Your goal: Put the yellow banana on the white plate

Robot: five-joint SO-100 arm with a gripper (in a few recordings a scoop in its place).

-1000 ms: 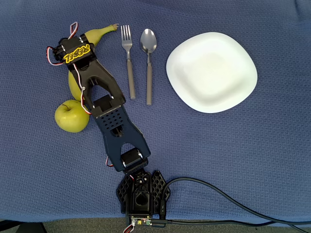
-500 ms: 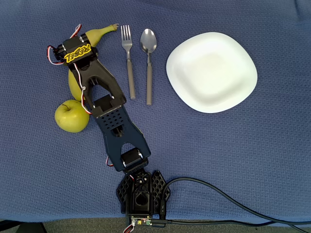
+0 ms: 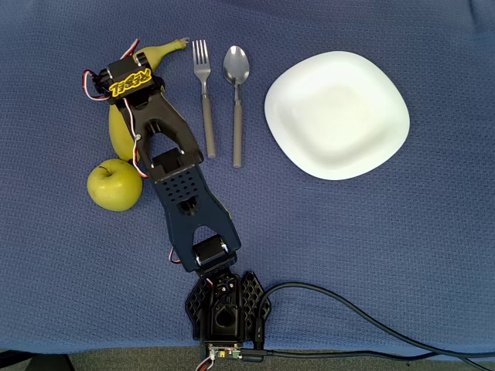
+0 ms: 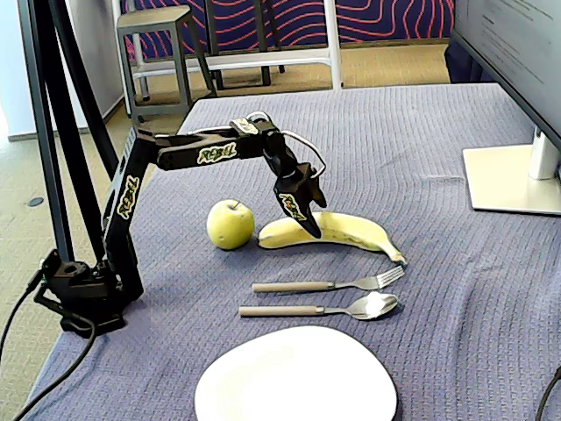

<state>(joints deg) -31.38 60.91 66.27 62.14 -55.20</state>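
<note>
yellow banana [image 4: 337, 231] lies on the bench, claw [image 4: 304, 219] down over its middle, grip unclear; next: clamp, lift, swing to white plate [image 4: 294, 381].

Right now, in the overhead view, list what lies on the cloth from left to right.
Apple → banana, with the gripper over it → fork → spoon → plate.

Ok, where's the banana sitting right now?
In the overhead view the yellow banana lies at upper left, partly under the arm, with the apple just below it and the fork to its right, far from the white plate.
</note>
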